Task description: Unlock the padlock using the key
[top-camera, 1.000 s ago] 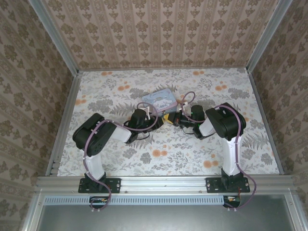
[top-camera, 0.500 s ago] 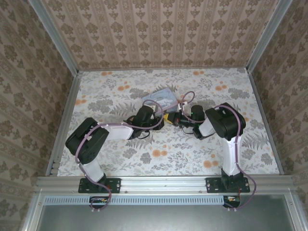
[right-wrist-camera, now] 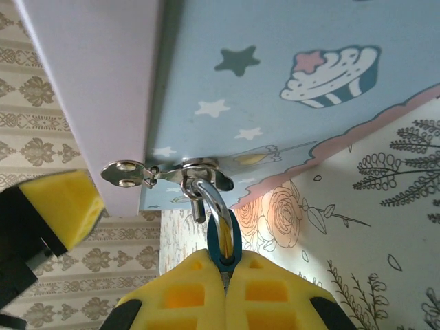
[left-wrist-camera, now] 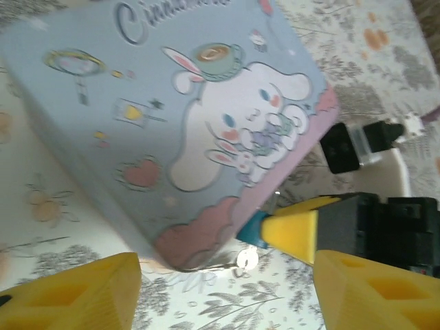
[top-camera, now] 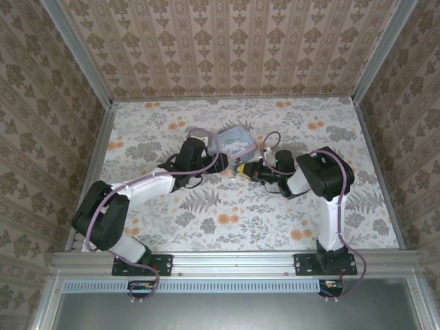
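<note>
1. Well, we saw the left arm stretch out over the table (top-camera: 289, 220) during the last second, so the left tool (left-wrist-camera: 223, 297) ended up right next to the tin (left-wrist-camera: 172, 103).
2. While it moved, the left tool went from nearly pressed together to spread wide. Its two yellow pads (left-wrist-camera: 75, 292) stood far apart, and there was nothing between them.
3. The right tool (right-wrist-camera: 225, 278) did not go anywhere. It stayed pressed together, pinching the padlock (right-wrist-camera: 224, 240) by its blue body.
4. The padlock hung at the front of the tin, and its silver loop still went through the tin's clasp (right-wrist-camera: 203, 167). The lock had popped open.
5. A small silver piece (right-wrist-camera: 126, 172) stuck out just beside the clasp. We thought it might be the key, but we could not be sure.
6. We guessed what all this meant. The left tool seemed to have let go of whatever it had, so it carried no key now. The right tool kept the lock steady, which was good. The lock was already open, so the left tool did not need to put the key into it now.
</note>
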